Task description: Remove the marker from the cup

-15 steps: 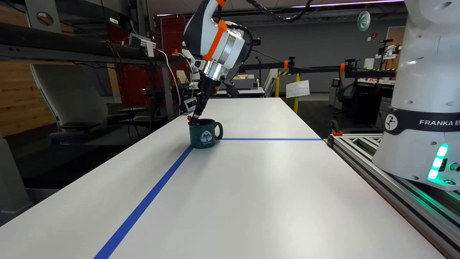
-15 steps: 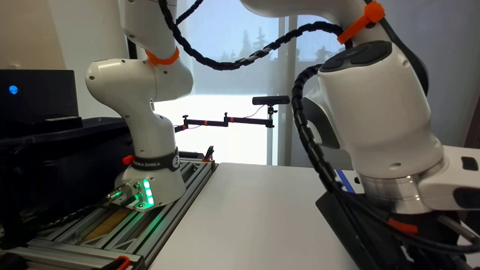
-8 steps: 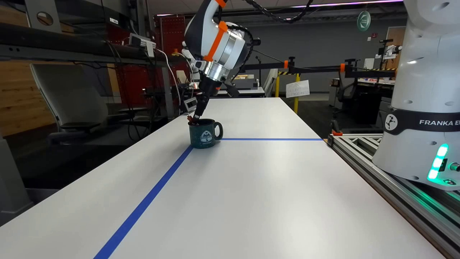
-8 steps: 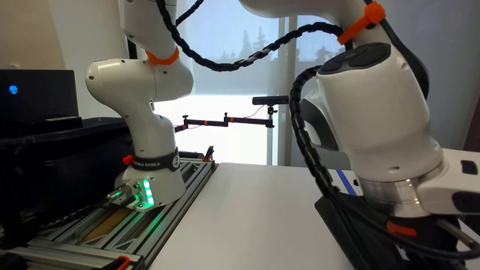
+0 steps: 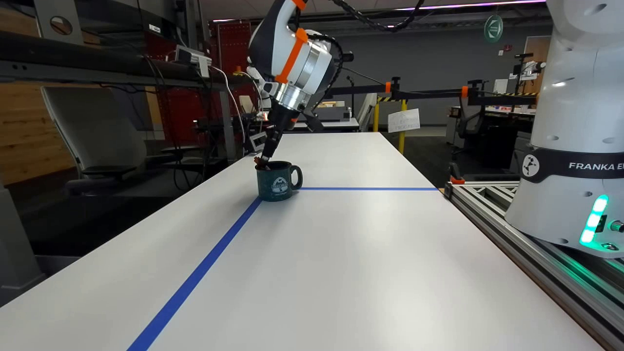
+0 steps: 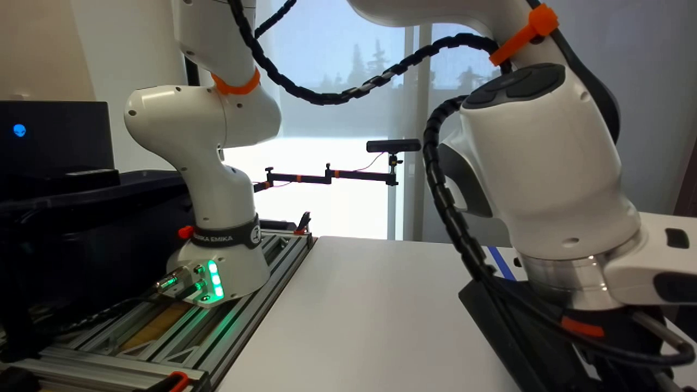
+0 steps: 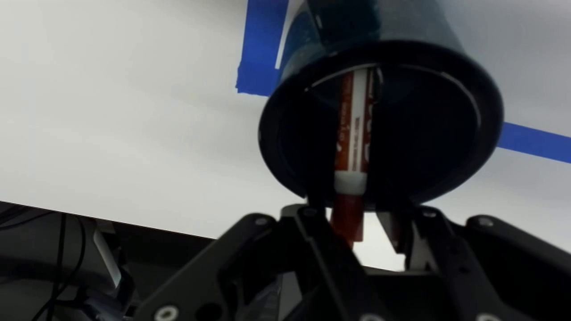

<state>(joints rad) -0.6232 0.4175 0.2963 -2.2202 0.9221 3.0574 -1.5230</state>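
Gripper is spread, its fingers straddling the red end of the marker; pale table shows between that end and the finger at picture right in the wrist view, so I judge nothing is pinched. Marker leans inside the cup, red end over the rim; cup stands upright, blue tape beside it. I take this as lining up, grasp not yet made. Main risk: fingertips are lost against the cup's dark mouth, so I cannot tell their clearance from the rim. If one catches the wall, closing could pinch cup and marker together and my lift would tip or raise both. Second: marker seems nearer one finger; closing could shove it along the rim before the pinch settles. Third: that red end is probably a smooth cap, and might slip or pull off, leaving the barrel behind. In an exterior view the arm looms close and I find no cup, so no cross-check there.
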